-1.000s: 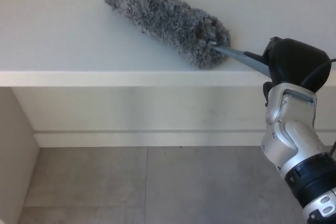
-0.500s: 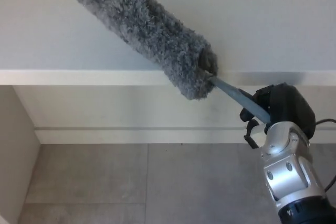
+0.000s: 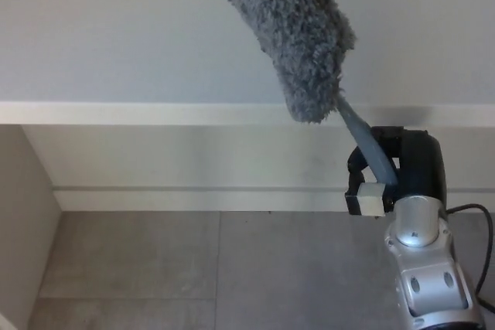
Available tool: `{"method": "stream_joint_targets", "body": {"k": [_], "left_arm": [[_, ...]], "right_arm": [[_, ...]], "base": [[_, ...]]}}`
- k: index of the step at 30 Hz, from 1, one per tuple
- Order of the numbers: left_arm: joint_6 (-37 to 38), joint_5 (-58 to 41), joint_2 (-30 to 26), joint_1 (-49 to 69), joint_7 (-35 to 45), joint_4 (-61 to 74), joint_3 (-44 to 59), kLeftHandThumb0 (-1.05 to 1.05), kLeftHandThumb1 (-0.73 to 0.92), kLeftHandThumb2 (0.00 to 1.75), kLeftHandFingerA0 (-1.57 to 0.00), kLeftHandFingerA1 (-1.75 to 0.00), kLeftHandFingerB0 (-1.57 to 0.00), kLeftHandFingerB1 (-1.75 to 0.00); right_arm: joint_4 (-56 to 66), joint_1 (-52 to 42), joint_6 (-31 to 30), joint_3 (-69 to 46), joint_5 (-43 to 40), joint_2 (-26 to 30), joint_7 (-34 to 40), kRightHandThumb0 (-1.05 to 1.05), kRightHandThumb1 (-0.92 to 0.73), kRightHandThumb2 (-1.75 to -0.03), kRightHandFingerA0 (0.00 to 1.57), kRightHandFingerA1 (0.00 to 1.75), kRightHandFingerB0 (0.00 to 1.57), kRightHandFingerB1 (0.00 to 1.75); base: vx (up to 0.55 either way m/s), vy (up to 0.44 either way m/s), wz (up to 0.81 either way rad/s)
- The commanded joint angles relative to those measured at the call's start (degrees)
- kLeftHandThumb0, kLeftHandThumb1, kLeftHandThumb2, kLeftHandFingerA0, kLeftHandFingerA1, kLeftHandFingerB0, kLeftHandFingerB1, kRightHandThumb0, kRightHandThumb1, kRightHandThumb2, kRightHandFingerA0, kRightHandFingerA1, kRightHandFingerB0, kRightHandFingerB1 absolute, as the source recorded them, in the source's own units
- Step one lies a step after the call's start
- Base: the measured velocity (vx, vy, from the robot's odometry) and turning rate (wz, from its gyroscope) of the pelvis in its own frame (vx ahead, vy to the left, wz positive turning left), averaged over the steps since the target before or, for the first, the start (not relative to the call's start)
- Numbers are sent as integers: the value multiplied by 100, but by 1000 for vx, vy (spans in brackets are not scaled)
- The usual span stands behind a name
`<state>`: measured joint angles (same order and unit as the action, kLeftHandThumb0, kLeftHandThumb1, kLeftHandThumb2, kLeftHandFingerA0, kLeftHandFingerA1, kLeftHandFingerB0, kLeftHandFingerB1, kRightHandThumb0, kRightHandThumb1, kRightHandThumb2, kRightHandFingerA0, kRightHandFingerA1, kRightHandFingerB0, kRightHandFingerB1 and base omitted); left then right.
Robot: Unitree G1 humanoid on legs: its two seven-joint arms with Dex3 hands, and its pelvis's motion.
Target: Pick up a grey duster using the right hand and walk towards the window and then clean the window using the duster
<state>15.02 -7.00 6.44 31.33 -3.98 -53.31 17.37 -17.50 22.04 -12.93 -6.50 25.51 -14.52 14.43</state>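
The duster (image 3: 290, 32) is swinging steeper than it was half a second back, its fluffy head now rearing up toward the top edge of the view instead of slanting off to the upper left, and the right hand (image 3: 402, 175) is sitting at about the same height. That hand is curling its black fingers tight around the flat, slate-blue plastic handle, which is running as a narrow strip from the fist up into the shaggy grey sleeve. The head is a long, thick, rounded tube of soft chenille-like fibres, its blunt lower end hanging just over the front edge of the white ledge (image 3: 155, 112), its upper part held in the air over the pale, smooth surface above the ledge. Below the hand, the wrist is showing glossy silver casing with round bolt heads, and a thin black cable is looping at the right. Matte grey floor tiles (image 3: 216, 268) are spreading underneath. No writing or label is readable anywhere.
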Motion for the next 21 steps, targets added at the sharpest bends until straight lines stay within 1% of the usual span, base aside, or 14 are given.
{"method": "stream_joint_targets", "body": {"k": [1,2,3,4,5,9,10,11,14,16,17,18,19,21], "left_arm": [[684,112,-261,-40,-144,-168,26,-10,62,76,-75,-99,-71,-77],[779,-26,-289,-120,22,-273,122,-3,59,83,-75,-105,-74,-82],[776,20,-339,-130,10,-283,95,1,55,92,-76,-102,-77,-84],[772,46,-359,-133,-3,-285,79,1,55,92,-76,-102,-77,-84],[640,74,-387,-161,-96,-232,71,-5,59,88,-79,-101,-77,-83],[533,26,-401,-141,-56,-117,91,-8,62,83,-77,-99,-75,-82],[540,-186,-479,-256,77,-240,270,4,61,93,-80,-103,-75,-80],[593,-258,-555,-359,144,-435,349,6,58,99,-81,-102,-76,-82],[667,-248,-616,-492,144,-687,415,8,56,99,-84,-102,-80,-85],[526,-317,-605,-541,158,-673,494,3,63,85,-80,-99,-77,-83],[478,-297,-614,-589,84,-698,506,3,63,85,-80,-99,-77,-83],[463,-297,-631,-627,67,-720,526,2,64,82,-81,-100,-78,-83],[523,-268,-666,-678,72,-792,541,1,65,78,-83,-101,-77,-82],[631,-228,-711,-737,94,-906,552,1,65,78,-83,-101,-77,-82]], "right_arm": [[533,-462,1539,-410,-1657,-316,-283,0,-28,-175,157,173,157,162],[929,-1019,1576,-303,-2017,-508,-717,0,-16,-175,157,175,157,173],[1068,-1339,1746,-155,-2177,-530,-1001,-5,1,-175,157,175,157,161],[1113,-1452,1815,-93,-2234,-526,-1104,-5,1,-175,157,175,157,161],[1222,-1619,1804,38,-2266,-531,-1202,-2,-6,-130,157,175,157,164],[1359,-1883,1920,276,-2442,-422,-1418,-1,-4,-129,157,175,157,162],[1898,-2481,1800,710,-2560,-274,-1774,1,2,-127,157,171,157,152],[2235,-2831,1691,960,-2628,-164,-1930,0,3,-126,157,171,157,152],[2487,-3097,1665,1174,-2683,-16,-1955,3,2,-128,157,170,157,148],[2645,-3273,1676,1363,-2707,91,-2020,5,2,-127,157,167,157,144],[2743,-3370,1664,1498,-2634,162,-2020,5,2,-127,157,167,157,144],[2822,-3439,1615,1580,-2625,222,-2055,13,27,-175,157,156,157,139],[2906,-3521,1607,1707,-2586,339,-2114,15,24,-175,150,169,157,129],[2995,-3605,1619,1855,-2545,490,-2175,15,24,-175,150,169,157,129]], "base": [[0,0,0],[0,0,0],[0,0,0],[0,0,0],[0,0,0],[0,0,0],[0,0,0],[0,0,0],[0,0,0],[0,0,0],[0,0,0],[0,0,0],[0,0,0],[0,0,0]]}}
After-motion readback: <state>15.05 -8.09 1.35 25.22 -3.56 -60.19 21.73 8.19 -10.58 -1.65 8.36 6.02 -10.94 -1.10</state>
